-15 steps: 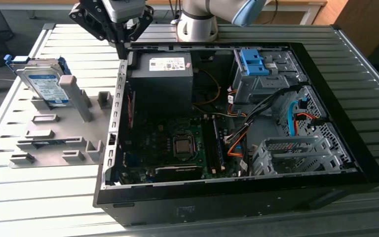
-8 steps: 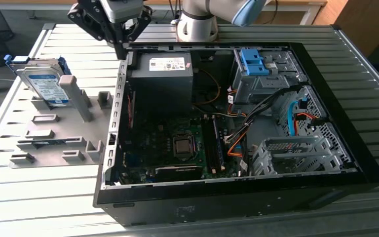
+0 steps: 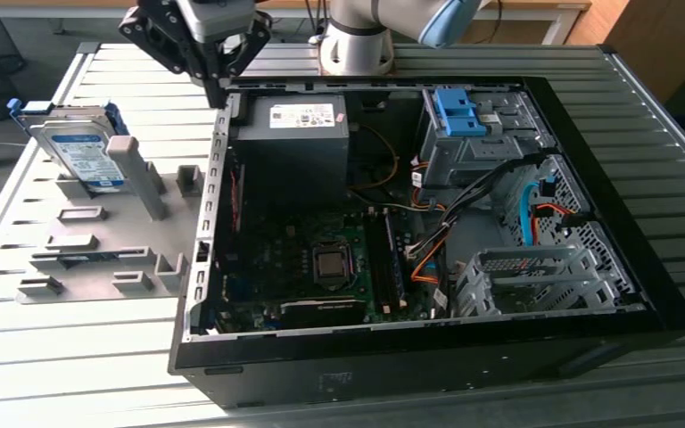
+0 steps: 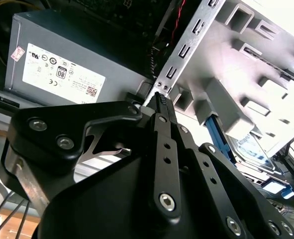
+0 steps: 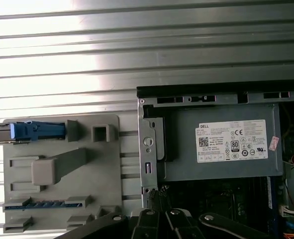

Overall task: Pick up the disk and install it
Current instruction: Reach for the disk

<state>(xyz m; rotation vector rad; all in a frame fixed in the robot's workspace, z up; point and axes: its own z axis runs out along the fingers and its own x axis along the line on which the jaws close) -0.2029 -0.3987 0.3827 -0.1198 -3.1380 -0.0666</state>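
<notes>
- The tool (image 3: 217, 89), fingers pressed together and empty, hovered over the computer case's (image 3: 664, 294) far rim
- The disk (image 3: 81, 152) stood tilted in the grey holder (image 3: 104, 267) at the exterior view's left, well apart from the tool
- Risk: unopened fingers might topple the disk or clip the case rim
- Count: one disk, one holder, one case

exterior view: high, angled down on open case (image 3: 414, 361) | both wrist views: close, sharing power supply (image 5: 216, 149)
</notes>
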